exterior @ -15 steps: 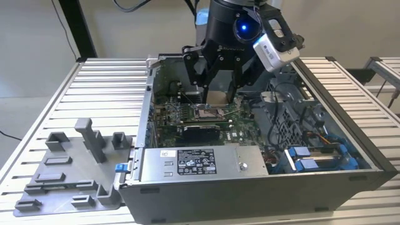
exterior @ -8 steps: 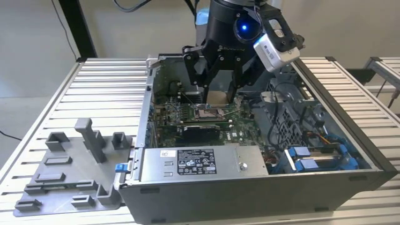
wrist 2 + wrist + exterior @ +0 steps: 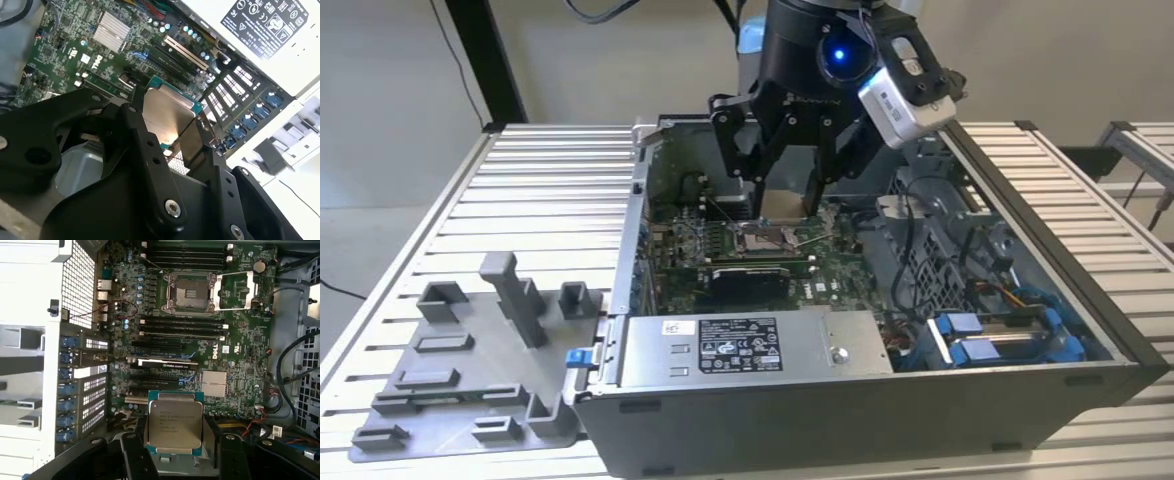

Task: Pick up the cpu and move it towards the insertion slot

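One cpu [image 3: 173, 421] sits pinched flat in the claw [image 3: 175, 442], w/ the insertion slot [image 3: 192, 292] open below & well apart from it: we judge transfer step in hand, reqg. level carry & square alignment.

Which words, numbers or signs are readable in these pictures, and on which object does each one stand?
Top of the cpu: several lines of dark print, too small to read.
The black label on the metal box: text and round marks, too small to read.
The motherboard: DELL, and other white markings too small to read.
Little else can be quoted with certainty.
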Robot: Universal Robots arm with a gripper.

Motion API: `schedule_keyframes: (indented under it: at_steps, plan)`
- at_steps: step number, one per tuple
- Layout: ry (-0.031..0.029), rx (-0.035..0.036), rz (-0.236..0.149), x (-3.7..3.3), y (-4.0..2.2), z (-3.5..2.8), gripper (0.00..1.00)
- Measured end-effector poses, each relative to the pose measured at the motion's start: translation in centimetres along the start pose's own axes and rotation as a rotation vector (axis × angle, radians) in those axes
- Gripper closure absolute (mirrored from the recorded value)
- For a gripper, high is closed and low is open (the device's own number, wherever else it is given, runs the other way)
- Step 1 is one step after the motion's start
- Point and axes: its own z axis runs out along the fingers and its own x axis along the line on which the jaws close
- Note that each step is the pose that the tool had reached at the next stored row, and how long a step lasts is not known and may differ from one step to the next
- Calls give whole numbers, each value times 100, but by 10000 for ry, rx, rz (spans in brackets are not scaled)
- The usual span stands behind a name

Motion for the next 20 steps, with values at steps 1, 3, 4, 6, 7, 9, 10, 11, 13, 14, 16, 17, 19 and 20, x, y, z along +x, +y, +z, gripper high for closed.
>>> schedule_keyframes:
  at_steps: [1,3,4,6,7,9,10,11,13,14,16,17,19,20]
  plan:
    - [0,0,0,-1,14,0,100]
    - [0,1,1,-2,41,1,100]
    - [0,1,0,-3,56,2,100]
    - [0,1,0,-5,85,3,100]
    - [1,2,0,-6,100,3,100]
    - [0,1,0,-7,128,4,100]
    - [0,0,0,-8,140,5,100]
    - [0,1,0,-9,153,6,100]
    - [1,1,0,-11,179,7,100]
    - [0,2,0,-12,191,7,100]
    - [0,1,1,-14,217,9,100]
    - [1,2,0,-15,229,9,100]
    - [1,1,0,-17,255,10,100]
    - [1,1,0,-17,267,11,100]
